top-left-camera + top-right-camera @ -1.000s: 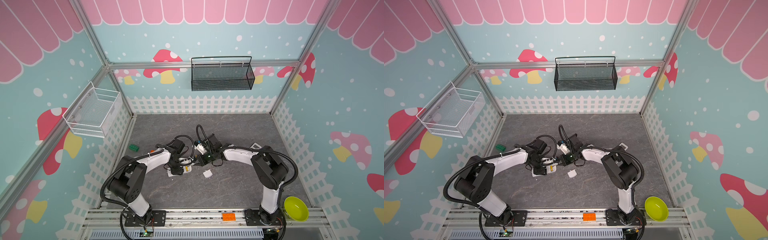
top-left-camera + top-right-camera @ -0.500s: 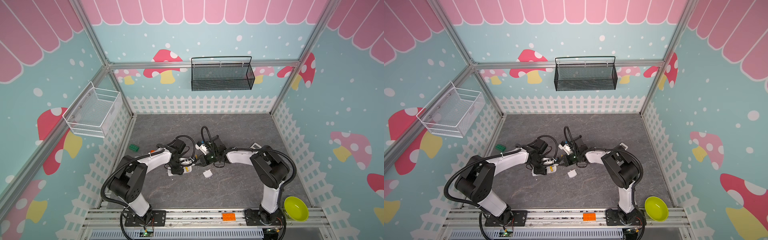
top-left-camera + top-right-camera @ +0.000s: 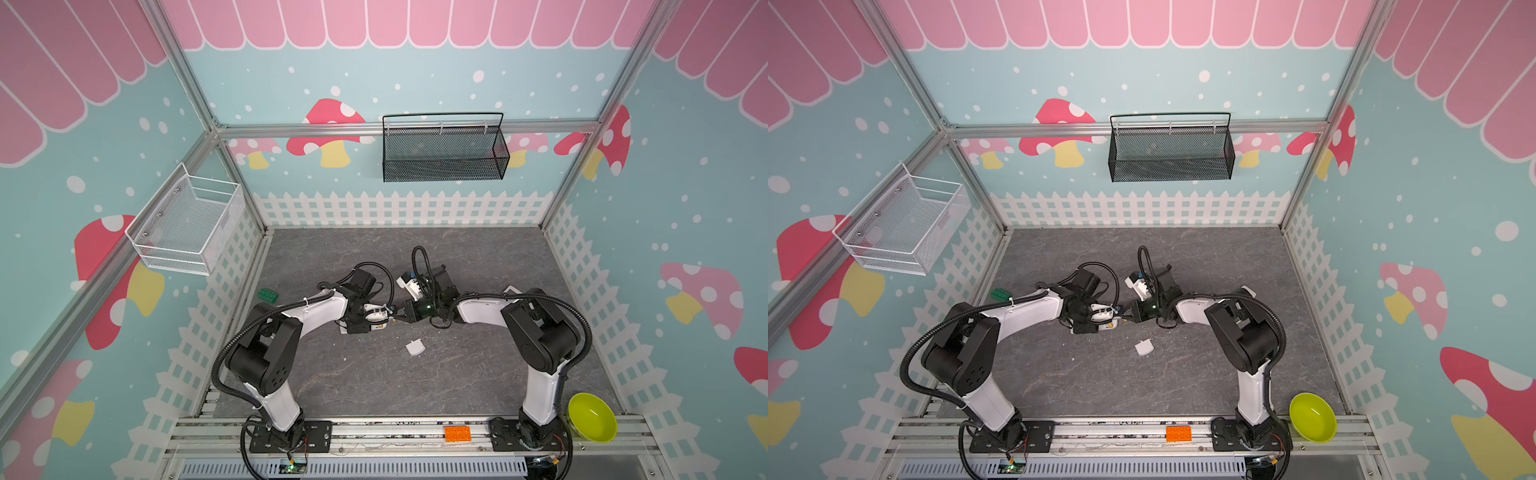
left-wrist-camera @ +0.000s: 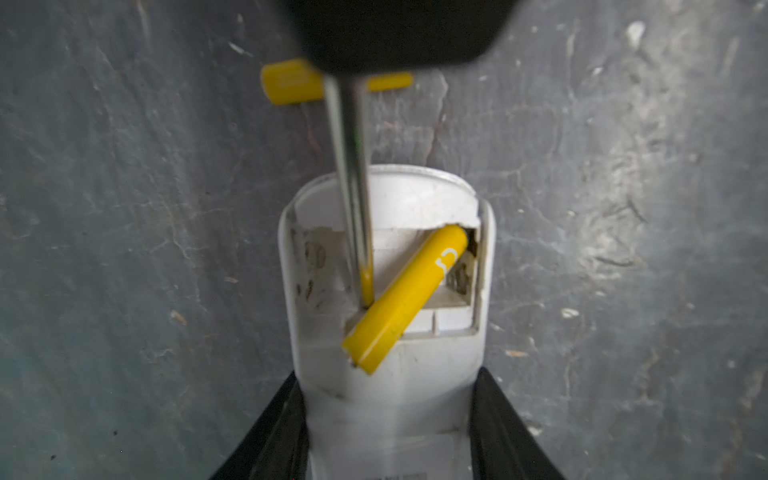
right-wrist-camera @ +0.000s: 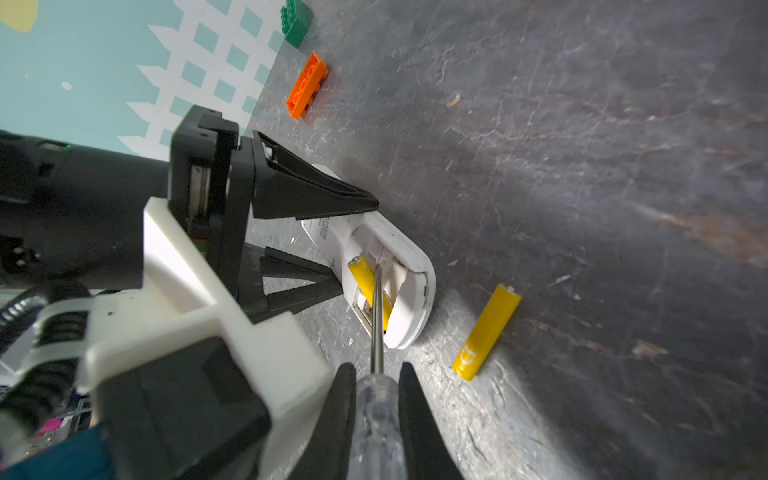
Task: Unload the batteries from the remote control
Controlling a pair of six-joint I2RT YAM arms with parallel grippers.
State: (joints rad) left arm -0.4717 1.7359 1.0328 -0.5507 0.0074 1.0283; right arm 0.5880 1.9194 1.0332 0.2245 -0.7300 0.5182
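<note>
In the middle of both top views, the left jaws grip the remote control; the right jaws are closed on the screwdriver. One yellow battery sits tilted in the open compartment. If the tip slips, it may jump and roll away.

Both arms stand at the front edge of the bench, bend at the elbow and reach inward, low over its middle. The left arm stretches toward the right. The left gripper points almost straight down, its jaws partly spread and clamped on the two sides of a remote. The right arm stretches toward the left. The right gripper has its jaws pinched close on the clear handle of a screwdriver and points at the left one, almost tip to tip.
</note>
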